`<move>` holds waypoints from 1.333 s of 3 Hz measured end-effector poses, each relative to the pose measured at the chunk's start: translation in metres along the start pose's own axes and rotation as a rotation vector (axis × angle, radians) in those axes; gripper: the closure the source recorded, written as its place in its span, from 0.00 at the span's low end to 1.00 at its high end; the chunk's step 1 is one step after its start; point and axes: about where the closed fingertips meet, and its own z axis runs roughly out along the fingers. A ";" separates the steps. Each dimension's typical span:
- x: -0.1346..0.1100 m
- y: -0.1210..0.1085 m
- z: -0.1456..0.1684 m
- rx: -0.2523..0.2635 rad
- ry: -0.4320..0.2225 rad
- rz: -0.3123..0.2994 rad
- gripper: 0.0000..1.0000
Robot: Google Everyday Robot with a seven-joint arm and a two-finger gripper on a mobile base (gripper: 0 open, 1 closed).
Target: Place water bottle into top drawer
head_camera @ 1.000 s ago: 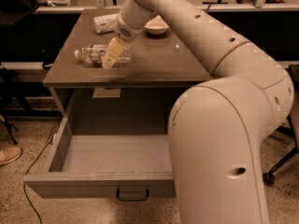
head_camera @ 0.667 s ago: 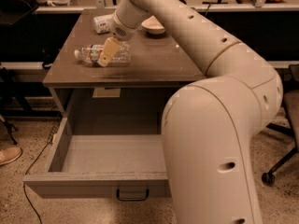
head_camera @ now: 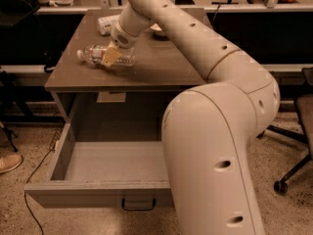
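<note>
The water bottle [head_camera: 93, 53], clear with a white cap pointing left, lies on its side on the grey-brown cabinet top. My gripper [head_camera: 111, 57] is right at the bottle's middle, its yellowish tip in front of the bottle and covering part of it. The top drawer [head_camera: 98, 196] is pulled wide open below, with a flat front panel and a dark loop handle [head_camera: 138, 205]. Nothing shows in the part of its grey inside that my arm does not hide. My big cream arm covers the drawer's right part.
A white-wrapped bottle [head_camera: 106, 23] lies at the back of the cabinet top, with a bowl [head_camera: 157, 30] next to it behind my arm. A shoe [head_camera: 10, 162] and a cable lie on the floor at left. A chair base [head_camera: 288, 177] stands at right.
My gripper has shifted left along the cabinet top and now sits over the bottle's middle. The bottle and the drawer have not moved.
</note>
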 end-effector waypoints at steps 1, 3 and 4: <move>0.000 0.002 0.006 -0.022 -0.005 0.005 0.95; -0.005 0.011 -0.027 0.021 -0.031 -0.021 1.00; 0.012 0.056 -0.102 0.112 -0.080 -0.044 1.00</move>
